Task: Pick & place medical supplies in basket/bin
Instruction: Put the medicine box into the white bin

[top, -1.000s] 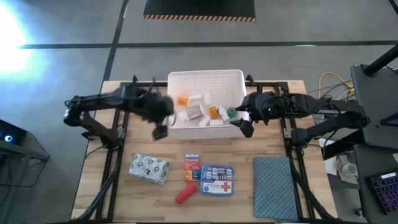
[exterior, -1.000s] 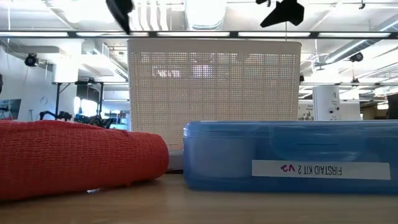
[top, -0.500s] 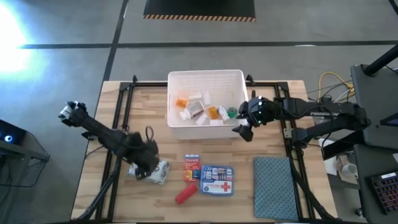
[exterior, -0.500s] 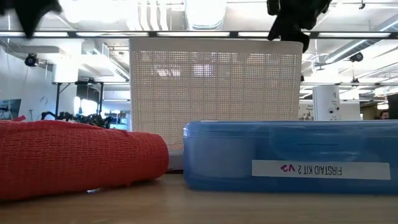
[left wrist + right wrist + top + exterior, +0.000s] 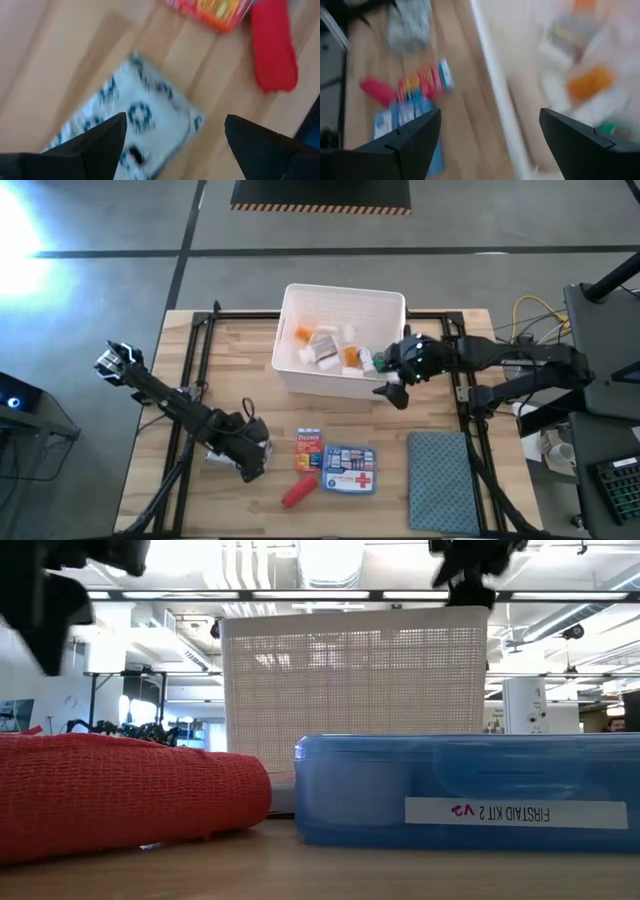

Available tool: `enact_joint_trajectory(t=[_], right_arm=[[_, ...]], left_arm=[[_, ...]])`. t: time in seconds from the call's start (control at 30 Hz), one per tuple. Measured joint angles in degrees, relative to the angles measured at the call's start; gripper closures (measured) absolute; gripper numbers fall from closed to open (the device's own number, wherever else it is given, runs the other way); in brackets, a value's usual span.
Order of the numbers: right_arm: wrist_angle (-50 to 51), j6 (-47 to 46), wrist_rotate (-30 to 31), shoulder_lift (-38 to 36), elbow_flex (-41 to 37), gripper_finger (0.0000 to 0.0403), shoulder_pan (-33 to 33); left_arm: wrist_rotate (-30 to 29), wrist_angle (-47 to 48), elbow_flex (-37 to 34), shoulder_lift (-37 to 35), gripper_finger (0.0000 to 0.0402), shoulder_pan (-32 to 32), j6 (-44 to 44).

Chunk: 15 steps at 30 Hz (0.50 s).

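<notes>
Hidden: the grey pack [image 5: 222,448] is mostly covered by the left gripper [image 5: 252,460] in the high view; the left wrist view shows the pack lying between the spread fingers, not gripped.
Left gripper: jaws wide, holding nothing, left of the bin [image 5: 340,375] and nearer the table's front.
Low view only: red tube [image 5: 120,795] and blue pouch [image 5: 470,790] fill the front, hiding the bin's base.
High and right wrist views: red-blue box [image 5: 309,449] lies between pack and pouch.
Bin: white bottles [image 5: 325,350], orange vials [image 5: 351,356], green roll [image 5: 369,362] inside.
Right gripper [image 5: 392,388]: at the bin's right front corner, jaws wide, empty.
Mat [image 5: 444,480]: right of the pouch.
</notes>
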<state>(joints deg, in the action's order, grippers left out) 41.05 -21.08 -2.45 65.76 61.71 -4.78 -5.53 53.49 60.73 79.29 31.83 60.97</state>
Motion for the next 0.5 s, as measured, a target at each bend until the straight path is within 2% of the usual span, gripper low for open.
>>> enact_joint_trajectory(t=[0.13, 0.2, 0.27, 0.37, 0.43, 0.5], right_arm=[[-0.9, 3.7, 4.0, -0.8, 5.6, 0.0075, 1.3], [-1.0, 4.6, 7.1, -0.9, 8.3, 0.0075, 3.1], [-0.3, 4.8, 11.1, -1.4, 10.5, 0.0075, 5.4], [4.9, 2.0, 19.3, -2.0, 13.2, 0.0075, 8.6], [11.7, -3.9, 24.4, -1.9, 14.0, 0.0075, 10.2], [19.3, -12.0, 26.1, -1.9, 14.1, 0.0075, 11.7]], left_arm=[[-6.8, -8.1, -1.0, 1.1, 0.0087, -0.1, -6.2], [-10.6, -13.9, -2.4, 2.5, 0.0087, -0.6, -6.9], [-11.5, -20.3, -4.0, 4.1, 0.0087, -2.3, -5.8], [-11.3, -24.1, -6.2, 6.9, 0.0087, -6.2, 3.3], [-10.8, -24.2, -7.3, 8.4, 0.0087, -8.5, 12.4], [-11.0, -26.1, -7.9, 9.6, 0.0087, -10.2, 20.1]])
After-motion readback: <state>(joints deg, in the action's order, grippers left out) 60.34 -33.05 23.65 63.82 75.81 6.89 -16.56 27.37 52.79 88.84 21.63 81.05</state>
